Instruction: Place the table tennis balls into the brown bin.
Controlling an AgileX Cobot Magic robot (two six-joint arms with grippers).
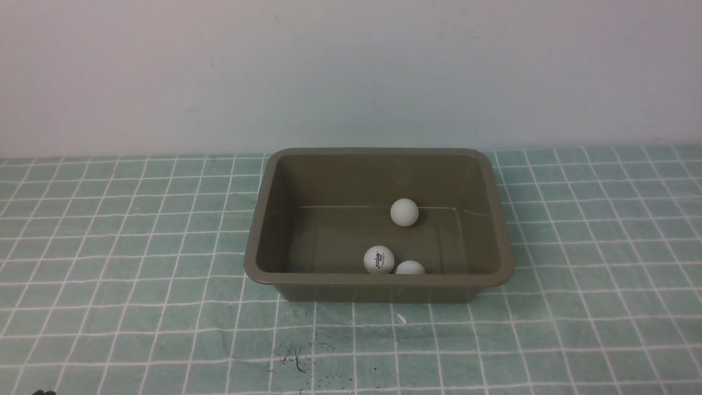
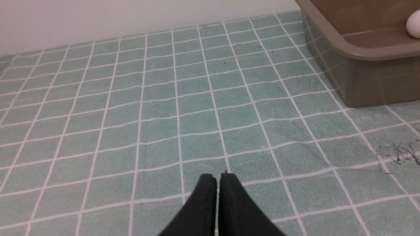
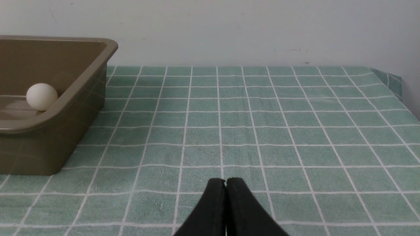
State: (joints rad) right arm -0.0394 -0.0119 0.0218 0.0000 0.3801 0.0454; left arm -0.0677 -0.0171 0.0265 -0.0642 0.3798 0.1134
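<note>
- Green checked cloth (image 1: 137, 307) covers the desk, with a plain pale wall behind; near the front edge sits a small dark scribble (image 1: 293, 359) on the cloth, too tangled to read as writing.
- Nearest of all, the left claw (image 2: 218, 177) and right claw (image 3: 225, 181) each hang low over bare cloth on either side of the bin, tips clenched together with nothing between them.
- Further back stands the brown bin (image 1: 258, 263), with all three balls inside: the printed ball (image 1: 379, 259) touching or just beside the half-hidden ball (image 1: 410, 267) at the near wall, and the plain ball (image 1: 405, 212) toward the far wall.
- Print on that ball is dark, with a faint red line below; the letters are too small to read.
- No ball shows outside the bin, so the task looks finished; I judge that no further grasp is called for, only keeping both arms clear.
</note>
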